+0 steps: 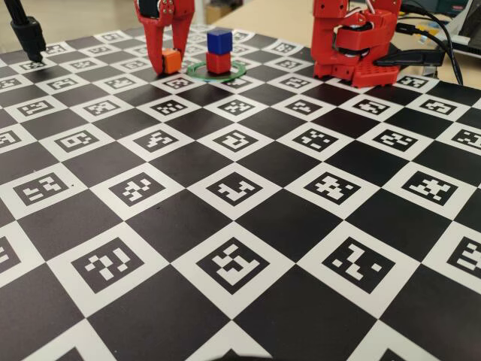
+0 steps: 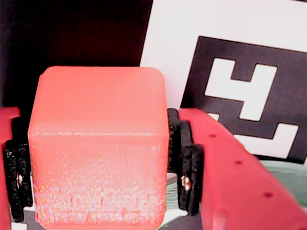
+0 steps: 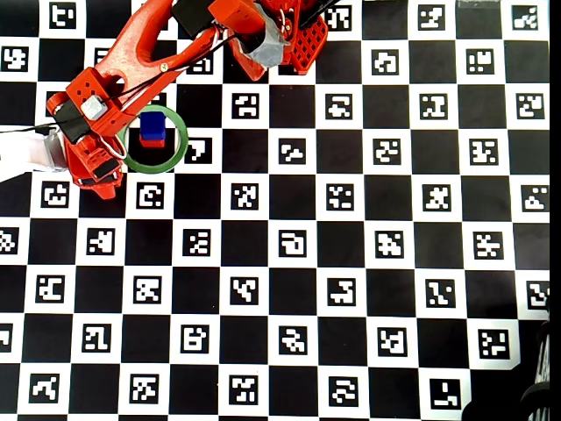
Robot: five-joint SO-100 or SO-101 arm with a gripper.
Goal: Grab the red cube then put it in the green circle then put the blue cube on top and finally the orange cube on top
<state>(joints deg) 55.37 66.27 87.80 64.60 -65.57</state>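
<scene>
Three cubes: red cube [image 1: 218, 62], blue cube [image 1: 219, 40], orange cube [image 1: 172, 61].
Stack so far: in the fixed view the blue cube sits on the red cube, and the red cube stands inside the green circle [image 1: 240, 71].
Stack alignment: blue cube appears slightly offset on the red one in the fixed view; not certain.
Orange cube, place: between the claw's fingers, just beside the ring to its left in the fixed view, at or very near board level.
Gripper [image 1: 170, 69]: fingers straddle the orange cube; the wrist view shows the black pads [image 2: 190, 178] close against both sides of the cube [image 2: 98, 146]. Reads as clamped on it, though a thin gap cannot be ruled out.
Step in hand (judged): third and last cube taken; lift and placing remain.
Hazard, collision: the held cube is very near the stack, so a sideways sweep before enough lift would likely knock the blue cube off.
Hazard, grip: a shallow or skewed hold may let the cube rotate or drop.
Hazard, release: landing off-centre on a two-high tower, or opening wide beside it, could topple everything.
Surface: chequered marker board [image 1: 248, 226].
</scene>
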